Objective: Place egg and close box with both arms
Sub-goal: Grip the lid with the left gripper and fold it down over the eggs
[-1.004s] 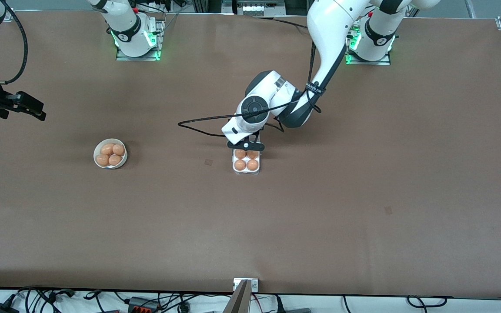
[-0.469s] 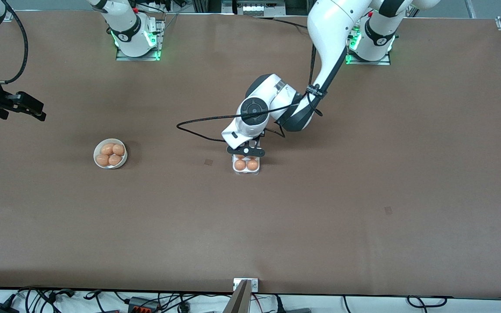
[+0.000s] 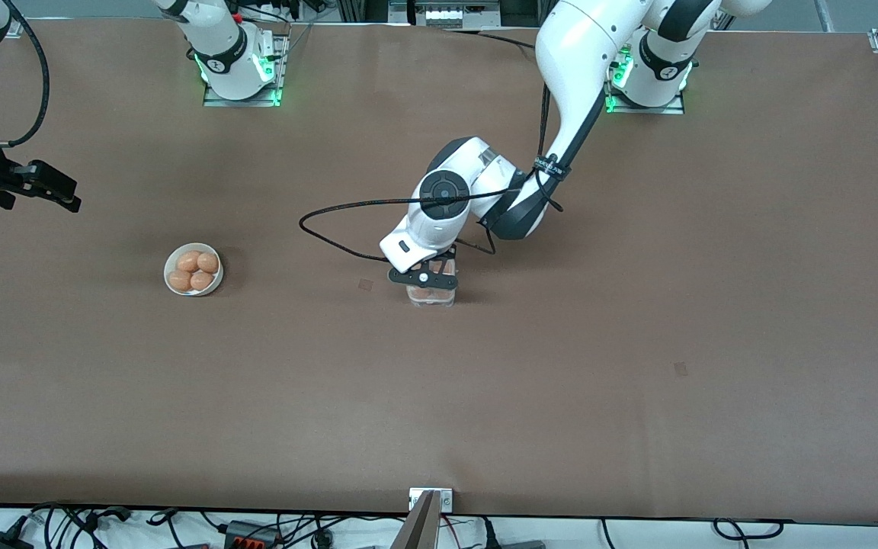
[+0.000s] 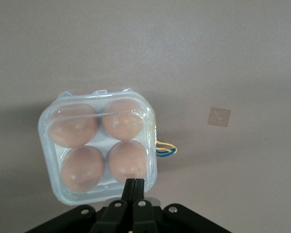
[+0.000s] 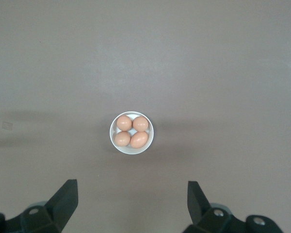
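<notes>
Left gripper point(image 4: 134, 187): black two-finger tool, fingers pressed together with nothing between them, tips resting at the edge of the lid, at lower centre of the left wrist view; in the front view it point(image 3: 422, 276) sits at frame centre, directly over the box. Small square clear-plastic four-cell egg box point(image 4: 101, 146): immediately under and ahead of those tips, lid lying down over the tray, four tan-orange eggs point(image 4: 127, 160) showing through it, one per cell; whether the lid has latched cannot be told. The deciding relation is vertical: the lid lies straight beneath the closed fingertips, so a downward press appears to be the step in hand. Right gripper point(image 5: 131, 196): fingers spread wide, empty, waiting high over the round white bowl point(image 5: 112, 138) of spare eggs, well apart from the box; in the front view it point(image 3: 58, 191) shows at the frame's upper left.
</notes>
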Available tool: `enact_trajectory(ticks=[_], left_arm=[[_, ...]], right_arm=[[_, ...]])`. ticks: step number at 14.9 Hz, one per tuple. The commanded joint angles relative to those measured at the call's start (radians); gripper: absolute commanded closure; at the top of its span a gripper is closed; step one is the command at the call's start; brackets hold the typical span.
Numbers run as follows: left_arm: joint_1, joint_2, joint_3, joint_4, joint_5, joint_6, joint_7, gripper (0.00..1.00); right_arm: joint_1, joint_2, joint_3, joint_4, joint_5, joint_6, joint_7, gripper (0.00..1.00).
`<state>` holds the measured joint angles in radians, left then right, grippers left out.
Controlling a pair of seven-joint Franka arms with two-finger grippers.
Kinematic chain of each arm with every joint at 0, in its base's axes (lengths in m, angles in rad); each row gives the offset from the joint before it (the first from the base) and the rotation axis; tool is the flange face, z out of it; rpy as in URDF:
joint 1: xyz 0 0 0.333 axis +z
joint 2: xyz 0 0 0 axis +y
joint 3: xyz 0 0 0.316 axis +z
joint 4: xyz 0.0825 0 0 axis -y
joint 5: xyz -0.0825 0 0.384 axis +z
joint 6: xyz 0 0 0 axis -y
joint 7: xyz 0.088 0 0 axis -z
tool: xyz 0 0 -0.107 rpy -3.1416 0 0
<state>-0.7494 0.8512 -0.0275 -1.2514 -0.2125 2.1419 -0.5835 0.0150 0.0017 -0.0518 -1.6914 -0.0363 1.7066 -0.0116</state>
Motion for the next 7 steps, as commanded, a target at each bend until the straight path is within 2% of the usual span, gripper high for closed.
enact_trajectory(ticks=[1, 4, 7], left_arm=[[-0.004, 0.015, 0.003, 0.035, 0.048, 0.001, 0.01, 1.0], [-0.004, 0.017, 0.003, 0.037, 0.114, 0.006, 0.011, 1.0], [0.005, 0.011, 0.003, 0.035, 0.133, 0.02, 0.019, 1.0]], right_arm=[[0.003, -0.02, 0.006, -0.005, 0.012, -0.016, -0.016, 0.0], [0.002, -0.019, 0.007, -0.005, 0.01, -0.018, -0.018, 0.0], [0.002, -0.02, 0.007, -0.004, 0.01, -0.027, -0.018, 0.0]])
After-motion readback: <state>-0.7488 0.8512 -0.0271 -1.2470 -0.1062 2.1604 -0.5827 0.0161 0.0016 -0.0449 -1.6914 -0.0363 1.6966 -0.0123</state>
